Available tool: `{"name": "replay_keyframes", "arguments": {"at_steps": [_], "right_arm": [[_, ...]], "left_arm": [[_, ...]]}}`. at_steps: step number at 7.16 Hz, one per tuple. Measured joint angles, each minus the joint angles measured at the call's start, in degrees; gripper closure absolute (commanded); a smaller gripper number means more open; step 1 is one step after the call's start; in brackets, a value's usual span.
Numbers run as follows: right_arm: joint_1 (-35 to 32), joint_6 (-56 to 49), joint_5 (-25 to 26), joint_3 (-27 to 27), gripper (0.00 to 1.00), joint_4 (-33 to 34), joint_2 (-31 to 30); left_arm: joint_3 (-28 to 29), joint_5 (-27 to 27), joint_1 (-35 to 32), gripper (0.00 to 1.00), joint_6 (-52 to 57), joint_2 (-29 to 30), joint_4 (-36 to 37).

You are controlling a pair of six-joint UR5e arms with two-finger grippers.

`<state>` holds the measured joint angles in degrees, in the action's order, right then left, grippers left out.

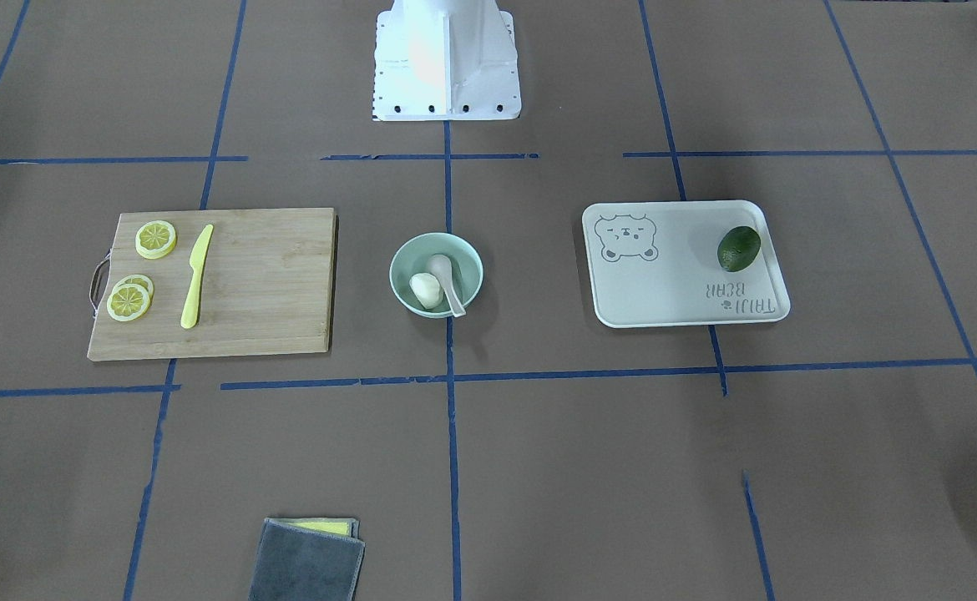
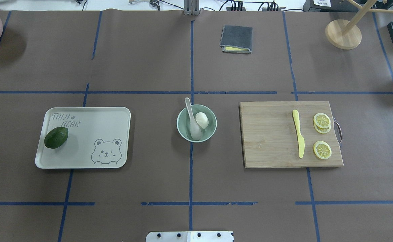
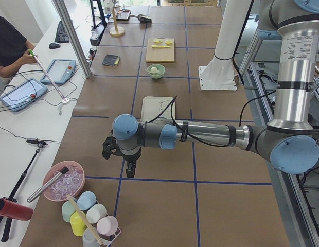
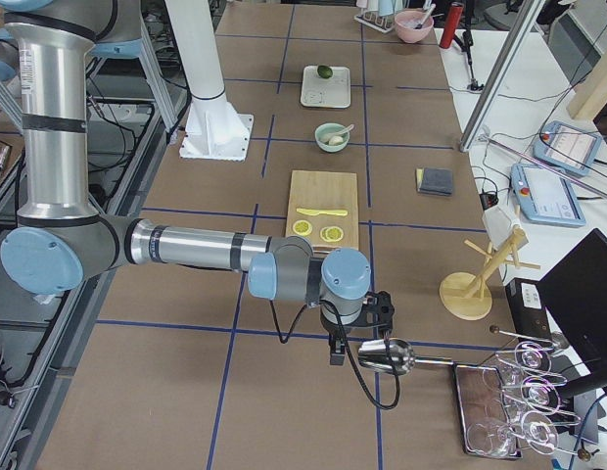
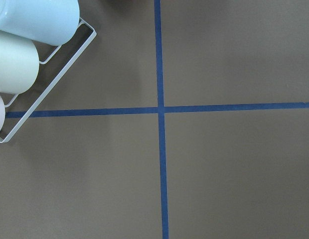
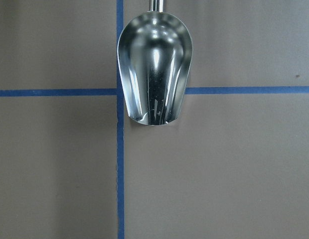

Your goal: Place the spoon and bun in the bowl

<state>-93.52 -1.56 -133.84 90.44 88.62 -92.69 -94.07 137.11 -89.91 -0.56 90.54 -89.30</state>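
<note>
The mint-green bowl (image 2: 180, 129) stands at the table's middle, also in the front view (image 1: 397, 269). The white spoon (image 2: 193, 125) lies in it with its handle over the far rim. The white bun (image 2: 201, 119) sits in the bowl beside the spoon (image 1: 447, 280), touching it; the bun (image 1: 426, 290) is upright. My left gripper (image 3: 118, 159) hangs over the table's left end, far from the bowl (image 3: 156, 71). My right gripper (image 4: 357, 333) hangs over the right end near a metal scoop. I cannot tell whether either is open or shut. Neither wrist view shows fingers.
A wooden cutting board (image 2: 270, 134) with a yellow knife (image 2: 298, 137) and lemon slices (image 2: 322, 149) lies right of the bowl. A white bear-print tray (image 2: 92, 131) holds an avocado (image 2: 56, 137). A grey cloth (image 2: 236, 39) lies far. A metal scoop (image 6: 154, 69) and a cup rack (image 5: 25, 55) are at the ends.
</note>
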Motion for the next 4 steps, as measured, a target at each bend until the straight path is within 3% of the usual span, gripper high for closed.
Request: {"name": "replay_keyframes", "arguments": {"at_steps": [4], "right_arm": [[0.0, 0.07, -0.02, 0.0, 0.0, -0.03, -0.03]], "left_arm": [[-0.37, 0.0, 0.0, 0.0, -0.09, 0.06, 0.0]]}}
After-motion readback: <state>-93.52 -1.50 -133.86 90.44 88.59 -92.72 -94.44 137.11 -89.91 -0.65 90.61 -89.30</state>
